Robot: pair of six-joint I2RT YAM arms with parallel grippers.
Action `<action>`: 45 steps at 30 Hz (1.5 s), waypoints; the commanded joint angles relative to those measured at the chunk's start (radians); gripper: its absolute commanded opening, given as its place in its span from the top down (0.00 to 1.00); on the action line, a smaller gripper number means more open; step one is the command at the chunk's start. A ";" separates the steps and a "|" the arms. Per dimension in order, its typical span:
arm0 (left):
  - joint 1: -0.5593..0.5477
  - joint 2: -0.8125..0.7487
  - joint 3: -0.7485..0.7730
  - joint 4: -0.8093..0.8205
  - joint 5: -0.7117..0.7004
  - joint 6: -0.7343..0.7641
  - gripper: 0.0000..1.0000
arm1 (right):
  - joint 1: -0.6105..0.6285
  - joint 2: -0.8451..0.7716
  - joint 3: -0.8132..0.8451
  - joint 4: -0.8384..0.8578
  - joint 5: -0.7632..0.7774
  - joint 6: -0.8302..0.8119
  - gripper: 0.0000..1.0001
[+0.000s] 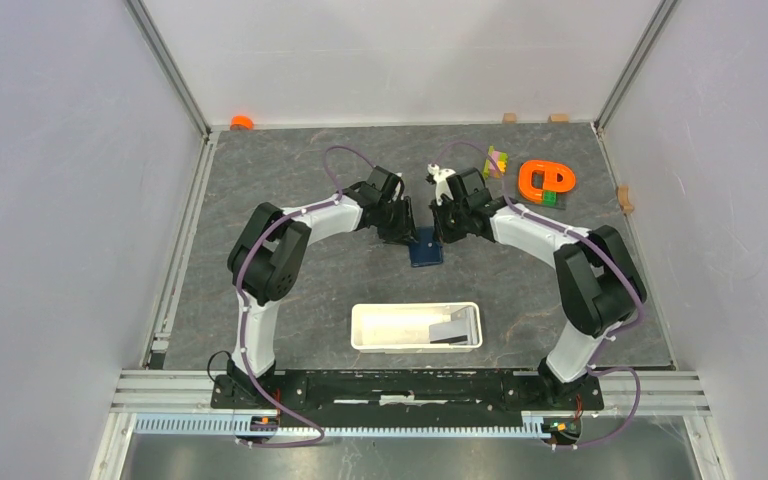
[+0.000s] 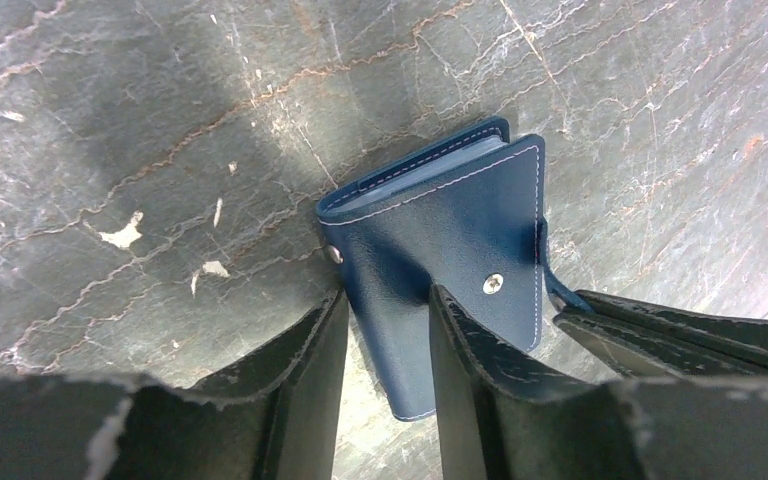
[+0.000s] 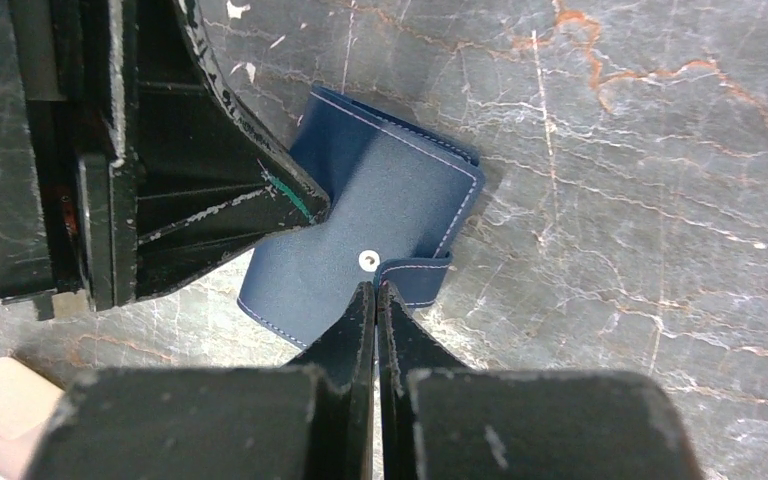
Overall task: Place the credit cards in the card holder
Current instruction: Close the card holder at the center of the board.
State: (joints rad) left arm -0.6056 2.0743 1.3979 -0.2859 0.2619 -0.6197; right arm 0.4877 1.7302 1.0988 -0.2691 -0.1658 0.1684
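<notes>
The navy card holder [image 1: 426, 252] lies on the dark stone table between both grippers. In the left wrist view its edge shows between the fingers of my left gripper [image 2: 385, 295], which are narrowly apart and not gripping it. My right gripper [image 3: 376, 287] is shut on the card holder's snap tab [image 3: 415, 278]. The right fingers [image 2: 660, 325] also show in the left wrist view, pinching the tab. The credit cards, one grey [image 1: 452, 331] and one whitish [image 1: 400, 322], lie in the long white tray [image 1: 360, 330] nearer the arm bases.
An orange ring-shaped object [image 1: 545, 181] and small coloured blocks [image 1: 497, 158] sit at the back right. An orange piece [image 1: 241, 122] lies at the back left corner. Small wooden blocks [image 1: 624, 197] sit along the right and back edges. Grey walls enclose the table.
</notes>
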 commanded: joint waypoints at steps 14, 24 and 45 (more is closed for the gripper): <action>-0.017 0.081 -0.015 -0.085 -0.035 0.036 0.61 | 0.009 0.080 0.009 -0.009 0.043 -0.044 1.00; -0.017 0.079 -0.015 -0.081 -0.025 0.034 0.64 | 0.023 0.106 0.025 -0.001 0.039 -0.039 1.00; -0.017 0.081 -0.010 -0.079 -0.021 0.034 0.67 | 0.058 0.137 0.048 0.000 0.029 -0.057 1.00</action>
State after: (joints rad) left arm -0.6052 2.0850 1.4071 -0.2932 0.2634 -0.6205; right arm 0.5171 1.8175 1.1271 -0.2691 -0.1360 0.1276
